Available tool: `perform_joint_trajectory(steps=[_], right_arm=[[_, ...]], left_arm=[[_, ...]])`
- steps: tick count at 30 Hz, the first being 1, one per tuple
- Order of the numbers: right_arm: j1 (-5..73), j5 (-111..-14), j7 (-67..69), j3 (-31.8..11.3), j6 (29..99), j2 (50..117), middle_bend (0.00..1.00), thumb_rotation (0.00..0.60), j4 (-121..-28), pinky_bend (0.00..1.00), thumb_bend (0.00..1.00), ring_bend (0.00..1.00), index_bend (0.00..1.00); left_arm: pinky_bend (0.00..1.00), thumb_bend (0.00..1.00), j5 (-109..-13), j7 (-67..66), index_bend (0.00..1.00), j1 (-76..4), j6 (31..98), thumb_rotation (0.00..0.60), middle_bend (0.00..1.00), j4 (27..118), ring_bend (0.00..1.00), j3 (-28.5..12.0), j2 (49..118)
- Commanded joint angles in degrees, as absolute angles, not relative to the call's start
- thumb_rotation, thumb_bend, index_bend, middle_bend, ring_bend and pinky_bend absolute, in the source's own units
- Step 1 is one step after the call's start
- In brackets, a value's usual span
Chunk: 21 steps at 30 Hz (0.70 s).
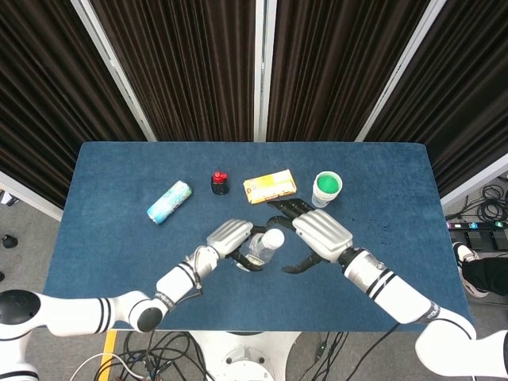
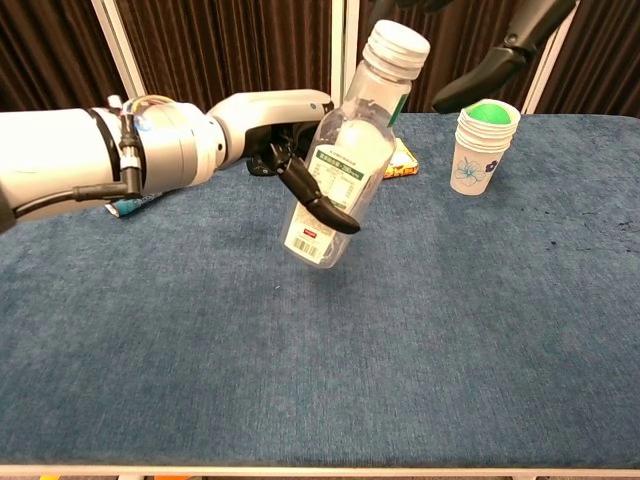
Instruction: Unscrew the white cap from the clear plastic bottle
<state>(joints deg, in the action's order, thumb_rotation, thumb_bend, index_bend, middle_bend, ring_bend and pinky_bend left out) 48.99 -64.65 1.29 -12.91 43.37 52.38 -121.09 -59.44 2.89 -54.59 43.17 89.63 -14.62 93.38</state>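
The left hand [image 2: 285, 135] grips the clear bottle [image 2: 345, 160] around its middle and holds it above the blue table [image 2: 450, 330], tilted so that its top leans to the right in the chest view. The white cap [image 2: 399, 40] is on the neck. In the head view the bottle [image 1: 260, 245] sits between the two hands, its cap [image 1: 274, 237] pointing toward the right hand [image 1: 317, 236]. That hand hovers just beside the cap with its fingers [image 1: 279, 208] spread and nothing in them; in the chest view only dark fingertips [image 2: 490, 72] show near the top edge. Farther back on the table stand a stack of paper cups [image 1: 326, 188] with a green inside, a yellow packet [image 1: 270, 186], a small dark bottle with a red top [image 1: 219, 182], and a tube [image 1: 168, 202] lying on its side to the left.
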Motion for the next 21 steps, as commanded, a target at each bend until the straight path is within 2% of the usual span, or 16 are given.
perform_joint_trajectory(steps=[1,21], right_arm=[[48.7,-65.2,1.1,-12.6,43.4,52.1,0.02,0.544,-121.4,0.0,0.02,0.0,0.26],[48.8,-67.6,1.3,-12.5,42.4,52.0,0.02,0.546,-122.6,0.0,0.02,0.0,0.26]], left_arm=[[0.49,0.09,-59.4,2.9,0.54,-54.6,43.1,0.6,0.58,89.5,0.48,-14.6,93.3],[0.49,0.09,-59.0,2.8,0.54,-55.3,42.3,0.6,0.58,88.8,0.48,-14.5,93.8]])
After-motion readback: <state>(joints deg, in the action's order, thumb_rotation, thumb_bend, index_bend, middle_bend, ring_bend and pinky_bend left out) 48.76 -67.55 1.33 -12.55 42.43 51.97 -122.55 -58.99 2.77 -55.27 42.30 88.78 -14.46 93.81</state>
